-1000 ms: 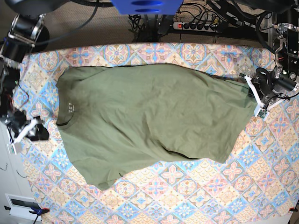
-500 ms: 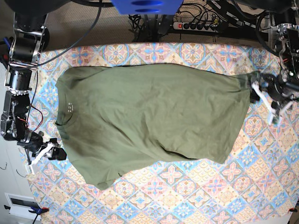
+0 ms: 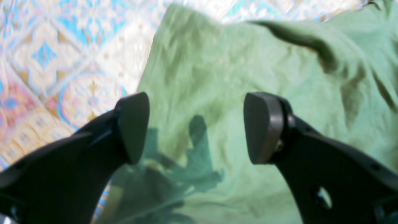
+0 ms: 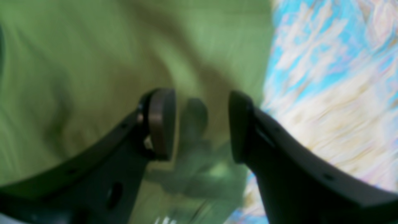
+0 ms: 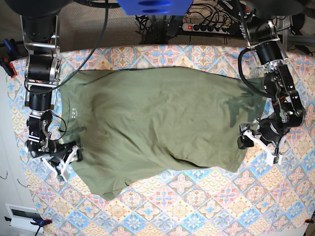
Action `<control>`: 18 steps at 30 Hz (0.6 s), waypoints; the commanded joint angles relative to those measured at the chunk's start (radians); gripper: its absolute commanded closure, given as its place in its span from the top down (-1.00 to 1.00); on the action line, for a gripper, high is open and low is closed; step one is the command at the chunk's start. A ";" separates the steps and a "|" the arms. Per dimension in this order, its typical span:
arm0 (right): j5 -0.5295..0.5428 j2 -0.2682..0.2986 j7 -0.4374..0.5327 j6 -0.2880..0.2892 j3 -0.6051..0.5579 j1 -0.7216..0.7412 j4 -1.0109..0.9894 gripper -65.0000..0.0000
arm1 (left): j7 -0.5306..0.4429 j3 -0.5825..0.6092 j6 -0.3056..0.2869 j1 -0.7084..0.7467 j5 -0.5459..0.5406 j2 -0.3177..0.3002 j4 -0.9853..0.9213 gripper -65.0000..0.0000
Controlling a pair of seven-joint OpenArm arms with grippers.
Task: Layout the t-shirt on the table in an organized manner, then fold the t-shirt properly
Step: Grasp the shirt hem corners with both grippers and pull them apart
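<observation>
Patterned tile cloth covers the table (image 5: 206, 206), on which the t-shirt (image 5: 157, 128) is spread nearly flat. Wide-open, empty jaws are shown on the left gripper (image 5: 257, 143), which is held over the shirt's hem corner. The right gripper (image 5: 66, 158) is seen partly open with nothing between its jaws, just above the shirt's edge below the collar. Laying-out is judged largely done, though the lower edge is left slanted and wrinkled; no fold is yet made.
</observation>
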 commanded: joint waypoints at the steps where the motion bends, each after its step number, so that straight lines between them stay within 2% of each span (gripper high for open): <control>1: -0.010 0.015 0.037 0.000 0.005 0.026 -0.011 -0.18 | -0.029 -0.002 -0.002 -0.027 -0.011 -0.007 0.016 0.45; 16: -0.015 0.031 0.375 -0.006 0.013 0.023 -0.310 -0.17 | -0.034 -0.009 -0.003 -0.022 -0.012 -0.008 0.013 0.45; 18: -0.015 0.045 0.412 -0.042 0.040 0.022 -0.324 -0.17 | -0.034 -0.009 -0.003 -0.020 -0.012 -0.008 0.013 0.45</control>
